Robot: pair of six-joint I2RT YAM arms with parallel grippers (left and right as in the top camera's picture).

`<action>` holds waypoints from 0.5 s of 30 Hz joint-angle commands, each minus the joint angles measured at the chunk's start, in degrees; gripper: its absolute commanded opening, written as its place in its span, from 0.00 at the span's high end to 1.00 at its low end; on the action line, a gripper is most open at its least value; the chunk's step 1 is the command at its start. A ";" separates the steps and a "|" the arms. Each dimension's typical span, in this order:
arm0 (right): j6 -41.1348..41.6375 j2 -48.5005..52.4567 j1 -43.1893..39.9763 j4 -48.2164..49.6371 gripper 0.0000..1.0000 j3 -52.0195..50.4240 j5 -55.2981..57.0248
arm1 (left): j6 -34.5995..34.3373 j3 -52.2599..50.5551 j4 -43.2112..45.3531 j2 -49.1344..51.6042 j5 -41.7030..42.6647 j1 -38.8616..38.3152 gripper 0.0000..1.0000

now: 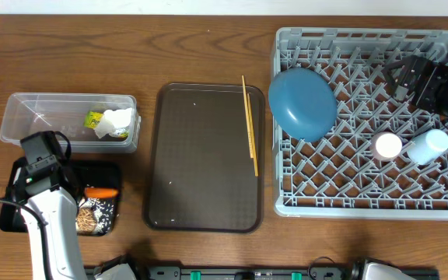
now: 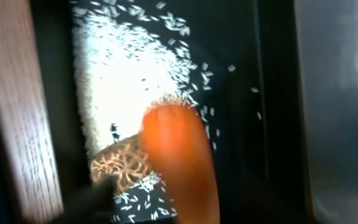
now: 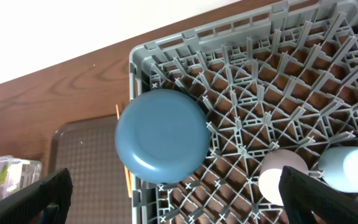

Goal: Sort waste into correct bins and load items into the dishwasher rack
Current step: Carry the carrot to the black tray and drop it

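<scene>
Wrapper and paper in clear tub. Rice, brown lump in black tray, carrot in the air above it. Plate underside-up, pink cup, blue cup in rack. Chopsticks parallel, left of rack.

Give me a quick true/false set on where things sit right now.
1. The chopsticks lie in the dishwasher rack. False: they lie on the brown serving tray, along its right side.
2. The carrot lies in the black tray. False: it is still in the air above it.
3. The snack wrapper and crumpled paper are in the clear tub. True.
4. The right hand grips the pink cup. False: it hangs open and empty over the rack; the cup stands in the rack.
</scene>
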 commanded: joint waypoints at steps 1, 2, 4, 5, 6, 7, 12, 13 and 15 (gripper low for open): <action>0.44 0.11 0.63 0.15 0.01 0.44 -0.42 | 9.31 3.21 -0.09 -1.29 5.86 0.26 0.15; 0.44 0.11 0.63 0.15 0.01 0.44 -0.42 | 11.13 4.11 -0.31 -1.62 7.26 0.26 0.15; 0.44 0.11 0.63 0.15 0.01 0.44 -0.42 | 13.11 6.01 -1.29 -2.16 8.70 0.24 0.15; 0.44 0.11 0.63 0.15 0.01 0.44 -0.42 | 15.28 6.93 -1.42 -2.34 10.82 0.24 0.16; 0.44 0.11 0.63 0.15 0.01 0.44 -0.42 | 17.90 7.78 -1.29 -2.51 14.05 0.07 0.17; 0.46 0.11 0.63 0.17 0.01 0.44 -0.42 | 20.74 8.63 -0.81 -2.62 18.32 -0.52 0.19; 0.46 0.11 0.63 0.17 0.01 0.44 -0.42 | 31.58 9.66 4.39 -2.38 30.60 -10.51 0.24; 0.46 0.11 0.63 0.17 0.01 0.44 -0.42 | 32.57 9.66 5.49 -2.10 30.60 -13.42 0.24; 0.46 0.11 0.63 0.15 0.01 0.44 -0.39 | 34.77 9.66 8.59 -0.94 30.53 -20.55 0.24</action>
